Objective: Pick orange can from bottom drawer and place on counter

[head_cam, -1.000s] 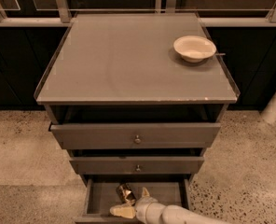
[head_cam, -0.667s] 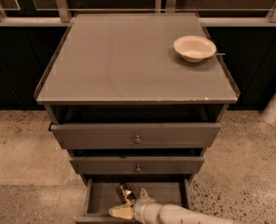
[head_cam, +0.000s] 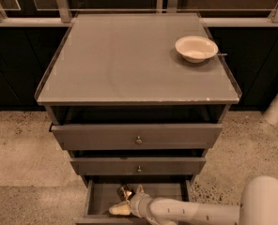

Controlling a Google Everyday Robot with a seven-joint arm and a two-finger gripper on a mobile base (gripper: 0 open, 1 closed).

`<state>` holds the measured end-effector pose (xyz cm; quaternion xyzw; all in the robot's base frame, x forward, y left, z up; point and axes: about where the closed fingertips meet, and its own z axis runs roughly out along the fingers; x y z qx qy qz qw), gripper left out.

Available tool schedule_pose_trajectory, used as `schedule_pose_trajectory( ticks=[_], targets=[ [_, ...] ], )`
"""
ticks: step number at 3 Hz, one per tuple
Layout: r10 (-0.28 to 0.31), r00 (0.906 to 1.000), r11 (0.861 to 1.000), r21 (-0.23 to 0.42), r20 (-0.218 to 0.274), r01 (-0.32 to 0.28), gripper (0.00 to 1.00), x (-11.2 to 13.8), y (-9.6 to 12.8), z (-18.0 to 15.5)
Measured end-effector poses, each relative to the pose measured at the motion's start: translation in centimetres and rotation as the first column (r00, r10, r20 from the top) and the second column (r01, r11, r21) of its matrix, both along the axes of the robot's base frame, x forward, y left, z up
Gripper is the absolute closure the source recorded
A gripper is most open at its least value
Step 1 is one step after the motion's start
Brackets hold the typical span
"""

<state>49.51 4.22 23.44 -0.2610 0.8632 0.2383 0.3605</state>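
The orange can (head_cam: 125,191) lies in the open bottom drawer (head_cam: 165,191), left of its middle, showing a shiny end. My gripper (head_cam: 129,200) reaches into the drawer from the lower right on a white arm. It is open, with one pale finger (head_cam: 119,210) in front of the can and the other behind it to the right. The can sits at the mouth of the gripper; contact is unclear. The counter (head_cam: 129,60) is the broad grey top of the cabinet above.
A white bowl (head_cam: 196,48) stands on the counter's back right. Two upper drawers with small knobs (head_cam: 138,140) overhang the bottom drawer, both slightly pulled out. Speckled beige floor surrounds the cabinet. A white post (head_cam: 277,104) stands at the right.
The gripper has edged slightly left around the can. The can and drawers have not moved.
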Motion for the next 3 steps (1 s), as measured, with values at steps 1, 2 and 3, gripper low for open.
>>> schedule_pose_trajectory(
  ticks=[1, 2, 3],
  targets=[
    [0.004, 1.0, 1.0, -0.003, 0.004, -0.004, 0.0, 0.5, 0.4, -0.1],
    [-0.014, 0.9998, 1.0, -0.02, -0.014, 0.014, 0.0, 0.8, 0.1, -1.2],
    [-0.018, 0.9996, 0.997, -0.08, -0.023, 0.016, 0.0, 2.6, -0.3, -4.4]
  ],
)
